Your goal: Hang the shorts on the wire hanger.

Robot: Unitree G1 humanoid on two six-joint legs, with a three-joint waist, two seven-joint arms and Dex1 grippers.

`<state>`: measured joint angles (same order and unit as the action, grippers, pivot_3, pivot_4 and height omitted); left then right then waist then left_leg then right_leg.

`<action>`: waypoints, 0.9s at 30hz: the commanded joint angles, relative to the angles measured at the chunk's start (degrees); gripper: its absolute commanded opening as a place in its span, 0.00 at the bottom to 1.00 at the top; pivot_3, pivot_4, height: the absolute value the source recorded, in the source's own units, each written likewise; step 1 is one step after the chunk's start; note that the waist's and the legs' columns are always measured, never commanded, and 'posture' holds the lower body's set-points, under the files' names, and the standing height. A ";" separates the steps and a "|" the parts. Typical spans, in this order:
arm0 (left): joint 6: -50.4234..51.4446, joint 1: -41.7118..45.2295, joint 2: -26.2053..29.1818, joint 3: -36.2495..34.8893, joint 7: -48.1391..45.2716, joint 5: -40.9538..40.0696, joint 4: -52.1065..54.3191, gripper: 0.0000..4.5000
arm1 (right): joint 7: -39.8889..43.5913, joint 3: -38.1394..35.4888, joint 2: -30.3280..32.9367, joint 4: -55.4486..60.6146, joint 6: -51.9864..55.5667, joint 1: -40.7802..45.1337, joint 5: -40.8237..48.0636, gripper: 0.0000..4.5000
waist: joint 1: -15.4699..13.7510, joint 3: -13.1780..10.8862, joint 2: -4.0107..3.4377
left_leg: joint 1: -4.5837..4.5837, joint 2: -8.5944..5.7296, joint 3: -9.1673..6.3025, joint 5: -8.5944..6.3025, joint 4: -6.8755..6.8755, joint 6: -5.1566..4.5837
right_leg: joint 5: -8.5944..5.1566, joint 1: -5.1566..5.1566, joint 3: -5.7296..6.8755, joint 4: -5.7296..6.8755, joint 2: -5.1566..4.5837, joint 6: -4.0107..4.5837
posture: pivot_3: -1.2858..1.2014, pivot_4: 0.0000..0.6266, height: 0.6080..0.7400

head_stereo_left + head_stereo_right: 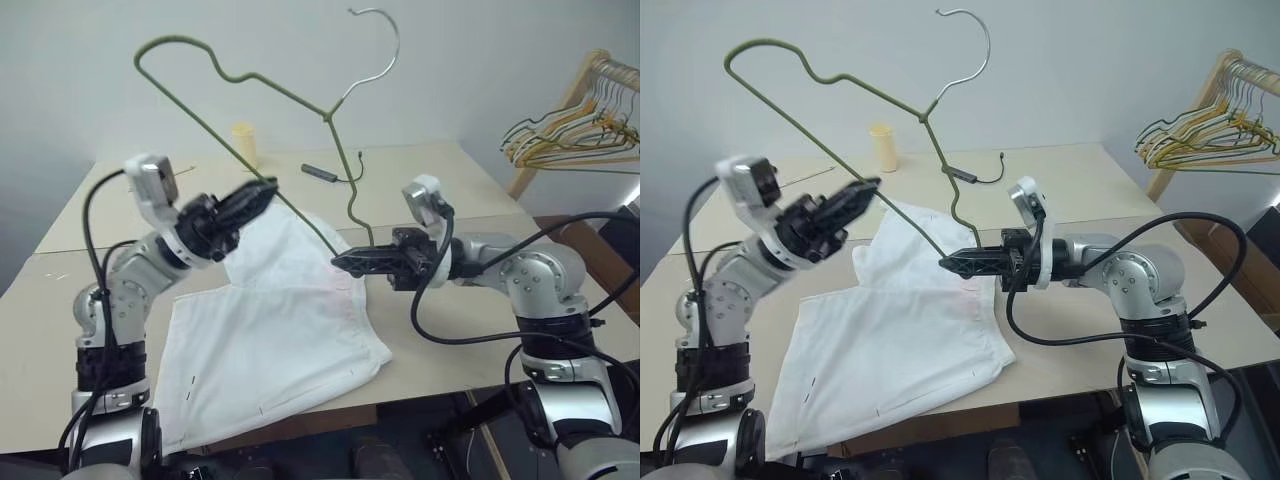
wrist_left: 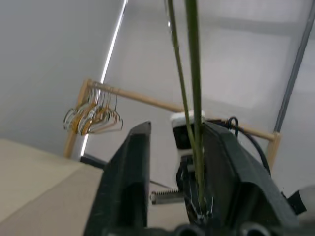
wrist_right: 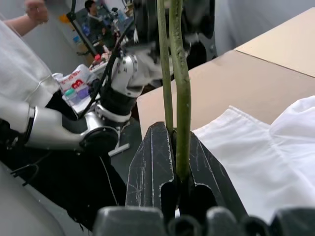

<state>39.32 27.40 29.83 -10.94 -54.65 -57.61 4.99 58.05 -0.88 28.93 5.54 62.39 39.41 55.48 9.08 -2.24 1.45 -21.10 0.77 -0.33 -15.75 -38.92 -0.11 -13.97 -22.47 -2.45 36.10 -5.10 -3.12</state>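
Observation:
The white shorts lie spread on the table. The olive-green wire hanger is held up in the air, tilted, its hook uppermost. My right gripper points left well above the shorts and is shut on the hanger's lower corner; in the right wrist view the wire rises from between its closed fingers. My left gripper is open beside the hanger's long straight wire, which runs along one of its fingers.
A cream cup and a small black device with a cable sit at the back of the beige table. A wooden rack with several wire hangers stands at the right. A person's hand shows beyond the table.

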 commanded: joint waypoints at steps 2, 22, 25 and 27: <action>-7.50 -3.56 6.17 11.87 1.14 20.76 0.91 0.75 | -5.10 -6.05 -0.87 0.52 1.67 -1.59 4.10 0.00 | 0.39 -0.03 -0.08 | 0.02 -0.01 0.04 0.00 0.02 0.00 | 0.00 0.00 -0.03 0.01 0.00 0.00 | 0.44 0.00 1.00; -21.32 -19.29 19.48 13.33 -10.28 34.55 11.36 0.99 | 9.10 -5.11 34.35 -13.27 17.71 -26.75 -0.13 0.00 | 1.50 -0.20 -0.27 | 0.09 0.13 0.74 -0.04 -0.05 -0.13 | -0.31 0.12 -0.21 -0.09 0.04 -0.40 | 0.43 0.00 1.00; -21.06 -19.30 19.33 12.95 -10.17 34.92 11.53 0.99 | 12.67 -0.55 35.55 -17.88 20.49 -23.05 -1.35 0.00 | 1.91 -0.20 -0.26 | 0.22 0.13 0.75 0.00 -0.06 -0.20 | -0.25 0.22 -0.24 -0.12 0.03 -0.41 | 0.43 0.00 1.00; -20.91 -19.27 19.31 12.88 -9.85 35.21 11.72 0.99 | 14.57 2.93 36.26 -19.99 21.26 -21.31 -2.98 0.00 | 2.08 -0.20 -0.29 | 0.17 0.12 0.74 0.00 -0.05 -0.20 | -0.26 0.17 -0.24 -0.12 0.03 -0.42 | 0.43 0.00 1.00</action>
<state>18.78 7.70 48.76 3.39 -64.65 -22.30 15.21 70.18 0.76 63.68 -13.55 82.56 16.50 53.35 11.17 -2.44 1.16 -20.97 0.89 0.39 -15.75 -38.97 -0.31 -14.24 -22.32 -2.69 35.98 -5.06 -3.55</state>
